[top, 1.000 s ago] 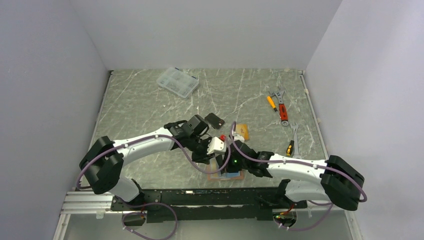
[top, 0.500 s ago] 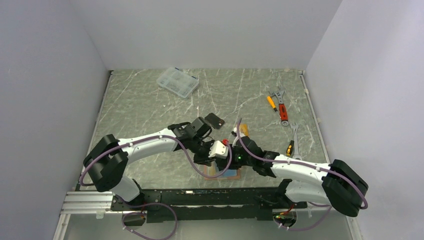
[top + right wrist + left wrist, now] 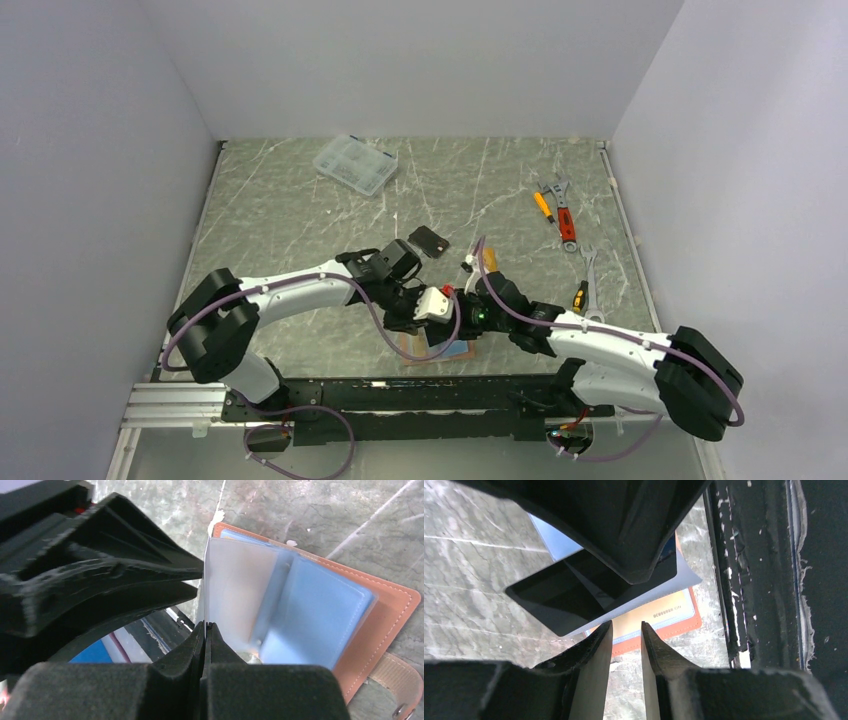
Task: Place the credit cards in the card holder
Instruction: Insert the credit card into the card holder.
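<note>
- Note the card holder [image 3: 380,610]. It lies open and flat on the table [image 3: 290,210], directly below the right gripper [image 3: 205,626]. Its closing tab [image 3: 395,680] is on the side away from the left gripper [image 3: 626,630]. Lying open, it exposes the blue sleeve [image 3: 315,620] to a card coming from above.
- Note the black card [image 3: 235,585]. It stands on edge over the holder, with its far edge down at the sleeves. Held upright like this, it can probably slide edge-first into a pocket. You cannot tell whether that edge is already inside one.
- Check the right gripper. Its jaws are fully closed on the card edge nearest its palm and pinch only a narrow strip. This leaves most of the card free to enter the sleeve.
- Check the left gripper. Its fingers stand a narrow gap apart with nothing between them, and bare table and the holder's rim show through the gap.
- Observe that the left fingertips sit just beside the card's lower corner, facing the right gripper. Judge this as a steadying or guiding position, not a grasp. Contact with the card or the holder cannot be confirmed.
- Locate the other black card [image 3: 428,241]. It lies flat on the table beyond both grippers, well apart from the holder, and is not yet loaded.
- Expect the next move to need a straight push along the card's plane. A tilt could buckle the sleeve or shift the holder.
</note>
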`<control>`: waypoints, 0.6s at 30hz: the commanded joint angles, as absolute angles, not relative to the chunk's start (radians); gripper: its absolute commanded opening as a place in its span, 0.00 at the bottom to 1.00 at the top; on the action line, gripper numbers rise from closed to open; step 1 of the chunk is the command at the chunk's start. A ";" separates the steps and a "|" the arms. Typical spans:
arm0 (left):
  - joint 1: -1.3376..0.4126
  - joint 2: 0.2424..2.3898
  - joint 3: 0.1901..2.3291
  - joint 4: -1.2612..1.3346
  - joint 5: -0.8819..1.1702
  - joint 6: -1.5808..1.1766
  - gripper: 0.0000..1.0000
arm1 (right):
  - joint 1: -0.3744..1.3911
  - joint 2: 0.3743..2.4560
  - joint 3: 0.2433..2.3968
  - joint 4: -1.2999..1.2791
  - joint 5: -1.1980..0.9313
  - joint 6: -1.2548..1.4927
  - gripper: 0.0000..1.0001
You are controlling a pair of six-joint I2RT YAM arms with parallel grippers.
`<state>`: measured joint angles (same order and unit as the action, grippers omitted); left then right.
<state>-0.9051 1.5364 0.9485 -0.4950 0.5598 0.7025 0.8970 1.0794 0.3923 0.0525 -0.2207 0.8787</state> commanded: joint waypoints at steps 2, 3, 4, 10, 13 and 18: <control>-0.909 1.506 0.913 -0.465 0.533 0.751 0.33 | 0.894 1.059 0.443 0.059 -0.263 0.849 0.00; -0.908 1.505 0.910 -0.464 0.527 0.754 0.33 | 0.893 1.073 0.439 0.068 -0.269 0.852 0.00; -0.908 1.505 0.907 -0.466 0.524 0.756 0.32 | 0.894 1.084 0.437 0.073 -0.274 0.858 0.00; -0.908 1.456 0.880 -0.480 0.510 0.760 0.31 | 0.894 1.156 0.404 0.076 -0.237 0.884 0.00; -0.903 1.434 0.873 -0.499 0.497 0.777 0.31 | 0.895 1.197 0.393 0.116 -0.251 0.888 0.00; -0.902 1.420 0.875 -0.528 0.493 0.807 0.31 | 0.897 1.267 0.415 0.138 -0.276 0.870 0.00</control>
<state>-0.9043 1.4521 0.8726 -0.5018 0.4908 0.7593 0.8970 1.2282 0.3996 0.0753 -0.2504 0.8787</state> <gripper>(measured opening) 0.311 0.009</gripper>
